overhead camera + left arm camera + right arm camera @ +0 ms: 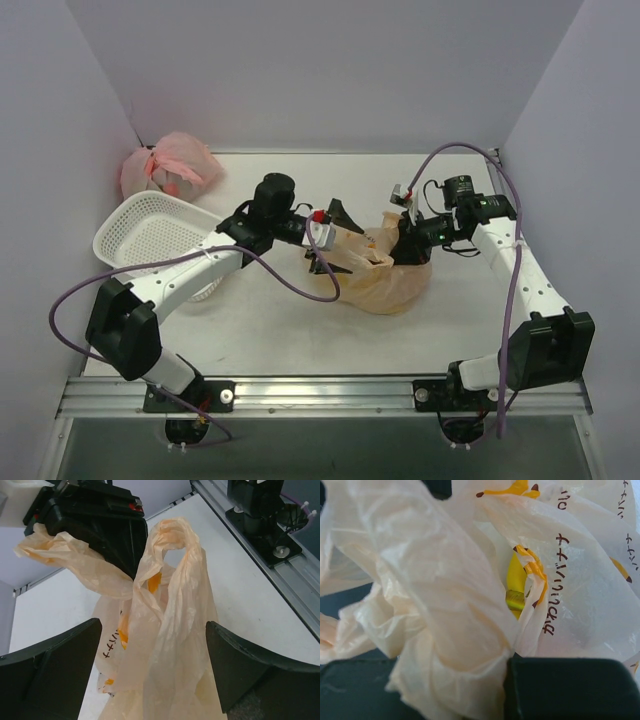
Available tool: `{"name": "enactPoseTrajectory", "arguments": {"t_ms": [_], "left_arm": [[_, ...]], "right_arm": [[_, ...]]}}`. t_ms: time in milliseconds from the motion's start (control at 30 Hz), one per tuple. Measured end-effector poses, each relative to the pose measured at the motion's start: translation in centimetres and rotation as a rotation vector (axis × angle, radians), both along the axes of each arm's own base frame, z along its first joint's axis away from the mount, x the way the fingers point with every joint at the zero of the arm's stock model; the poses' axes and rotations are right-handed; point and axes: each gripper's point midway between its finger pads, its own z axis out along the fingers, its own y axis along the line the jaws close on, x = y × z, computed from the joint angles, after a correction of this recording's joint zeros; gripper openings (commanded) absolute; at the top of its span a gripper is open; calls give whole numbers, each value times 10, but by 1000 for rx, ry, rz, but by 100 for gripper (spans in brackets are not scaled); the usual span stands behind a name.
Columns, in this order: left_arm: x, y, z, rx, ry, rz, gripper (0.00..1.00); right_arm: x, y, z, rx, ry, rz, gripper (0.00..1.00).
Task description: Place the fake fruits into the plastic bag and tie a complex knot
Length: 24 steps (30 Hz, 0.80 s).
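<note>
**Banana-print bag caught between the two arms at mid-table**

The plastic bag (395, 280) sits on the white table (300, 330) just right of centre, slumped and crumpled, with both arms reaching in on it. The left gripper (337, 240) comes in from the left with its black fingers spread wide, one above and one below the bag's near edge, closing on the plastic. The right gripper (405, 245) is pressed into the bag's top from the right and has a bunch of plastic pinched.

Off to the left, well apart from the bag, a white mesh basket (150, 235) lies under the left arm's forearm, and a pink tied bag (170, 165) rests in the back corner. Purple cables (75, 290) loop out from both arms. The left arm's wrist hides part of the bag's left side from above.

The left wrist camera shows what the overhead view cannot. The bag's upper plastic is drawn up into a twisted loop (175, 545) standing between the wide fingers (55, 665). A strip of it runs off to the right gripper (117, 555), and the rail (295, 590) is behind.

The right wrist view is filled with film. Brown lettering and banana prints are readable, and a yellow piece (516, 577) shows through a gap in the folds. Gathered plastic sits between the dark fingers (570, 690).
</note>
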Motion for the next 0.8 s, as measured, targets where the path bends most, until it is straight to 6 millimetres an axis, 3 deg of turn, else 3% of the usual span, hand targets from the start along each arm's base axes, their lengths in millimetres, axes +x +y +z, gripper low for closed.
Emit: {"name": "enactPoseTrajectory", "arguments": {"t_ms": [167,233,267,300,367,433,500,800], "left_arm": [[-6,-3,-19,68,30,-27,97],[-5,-3,-28,107,42,-26,86],[-3,-2,-33,131,46,-19,77],[-1,-1,-37,149,53,-14,54],[0,2,-44,183,76,-6,38],[0,6,-45,203,100,-2,14],[-2,9,-42,204,115,-1,0],[-21,15,9,107,218,30,0]], "right_arm": [[-2,0,1,1,-3,14,0],[-2,0,2,2,-8,16,0],[-1,0,2,2,-10,18,0],[-1,0,2,1,-11,20,0],[-2,0,2,0,-13,24,0],[-3,2,1,-7,-20,35,0],[-4,3,-1,-19,-28,46,0],[-5,31,8,-35,-47,117,0]]}}
